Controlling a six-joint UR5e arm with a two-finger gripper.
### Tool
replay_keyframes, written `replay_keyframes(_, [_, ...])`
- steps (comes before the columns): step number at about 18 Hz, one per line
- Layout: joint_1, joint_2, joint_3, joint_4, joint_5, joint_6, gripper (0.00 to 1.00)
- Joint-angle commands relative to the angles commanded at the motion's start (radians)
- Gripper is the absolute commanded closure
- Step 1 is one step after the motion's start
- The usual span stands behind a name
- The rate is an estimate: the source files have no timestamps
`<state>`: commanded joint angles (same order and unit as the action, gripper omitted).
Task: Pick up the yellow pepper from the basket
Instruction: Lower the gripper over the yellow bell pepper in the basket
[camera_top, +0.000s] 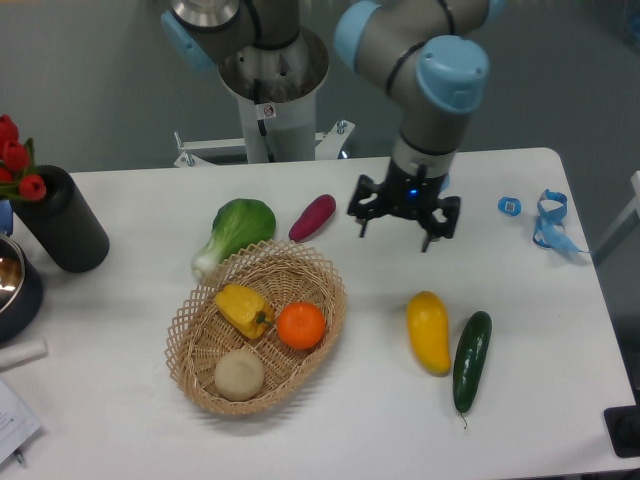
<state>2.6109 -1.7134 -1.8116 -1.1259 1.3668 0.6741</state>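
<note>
We locate the yellow pepper (243, 309) in the left half of the basket (320, 345), slightly left of the frame centre and below mid-height. The pepper is small, blocky and lobed, with creased sides in a saturated yellow. It lies tilted, its darker stem end pointing toward the lower right. Just beside that end sits a round orange (301, 325), and we cannot tell whether the two touch. Below the pepper rests a pale round vegetable (239, 374). The basket is an oval of light-tan wicker with an open-weave scalloped rim, and it stands on the white table (350, 420).

We see the gripper (403, 223) above the table at centre frame, up and to the right of the basket and well apart from the pepper. Its fingers (362, 226) point downward with a clear gap between them; the jaws are apart and hold nothing.

Above the basket rim we note a leafy green vegetable (237, 228) and a purple vegetable (312, 217). At lower right lie a smooth, elongated yellow fruit (428, 331) and a dark green cucumber (472, 360), side by side. A black cylinder holding red tulips (15, 160) stands at the left edge.
</note>
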Motion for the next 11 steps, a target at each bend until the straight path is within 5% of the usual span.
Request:
replay_keyframes(6, [-0.104,-0.012,-0.011,0.006,-0.002,-0.463,0.00])
replay_keyframes(11, [-0.179,-0.054,-0.011,0.009,0.006,-0.590,0.00])
